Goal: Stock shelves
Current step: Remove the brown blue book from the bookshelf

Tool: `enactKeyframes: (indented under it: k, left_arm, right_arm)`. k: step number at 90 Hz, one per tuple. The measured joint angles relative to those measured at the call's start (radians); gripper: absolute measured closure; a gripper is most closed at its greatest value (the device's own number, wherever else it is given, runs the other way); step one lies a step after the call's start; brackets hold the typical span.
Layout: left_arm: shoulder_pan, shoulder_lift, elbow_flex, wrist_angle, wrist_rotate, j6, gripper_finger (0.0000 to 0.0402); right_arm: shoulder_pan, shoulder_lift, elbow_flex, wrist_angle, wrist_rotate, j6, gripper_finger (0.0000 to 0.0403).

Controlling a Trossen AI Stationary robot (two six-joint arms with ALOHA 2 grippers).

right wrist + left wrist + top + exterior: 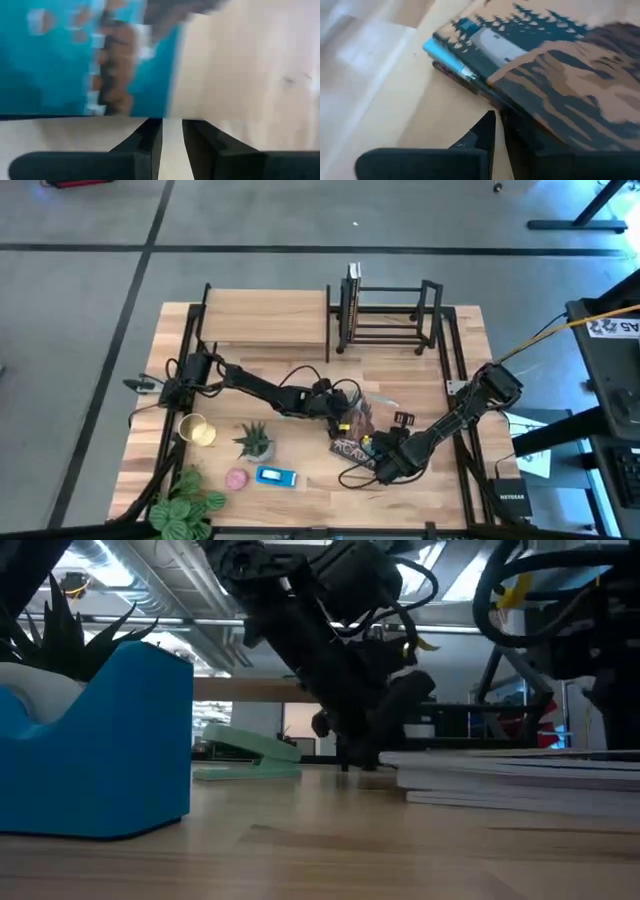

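Note:
A small stack of books (356, 432) lies flat at mid-table; its top cover shows trees and brown hills (560, 75). My left gripper (338, 412) is shut, pointing down at the stack's left edge (400, 775), with its tips at the table (496, 131). My right gripper (383, 466) is low over the table at the stack's near side. Its fingers (172, 131) are almost together with bare wood between them, and the teal cover (75, 60) lies just ahead. The wood-topped shelf (265, 320) and the black book rack (385, 315) stand at the far edge. My left gripper comes down slanting from the table's left. One finger (520, 150) stands close along the dark edge of the lower book (485, 90), and I cannot tell whether it touches. My right gripper has its fingertips right at the teal cover's edge (150, 114); whether they touch cannot be told.
A blue tape dispenser (277, 476), a pink object (237, 478), a small potted succulent (255, 442), a gold cup (195, 430) and a leafy plant (185, 500) stand near left. A green stapler (245, 750) lies behind the dispenser (100, 750). One book stands in the rack (353, 275).

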Motion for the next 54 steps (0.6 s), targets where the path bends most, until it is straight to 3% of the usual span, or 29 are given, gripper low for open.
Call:
enactKeyframes:
  k: [16, 28, 43, 54]
  left_arm:
    - [-0.035, -0.022, 0.001, -0.137, -0.006, -0.053, 0.0380]
    - [-0.072, -0.028, 0.002, -0.205, 0.004, -0.115, 0.0380]
    - [-0.111, -0.022, 0.001, -0.168, 0.030, -0.145, 0.0380]
    - [-0.121, -0.019, -0.001, -0.129, 0.056, -0.158, 0.0380]
  right_arm:
    - [0.066, -0.056, 0.026, -0.043, -0.002, 0.094, 0.0343]
    - [0.110, -0.070, 0.027, 0.015, -0.060, 0.167, 0.0343]
    - [0.116, -0.067, 0.008, 0.184, -0.059, 0.187, 0.0343]
    - [0.096, -0.066, 0.005, 0.204, -0.016, 0.189, 0.0343]
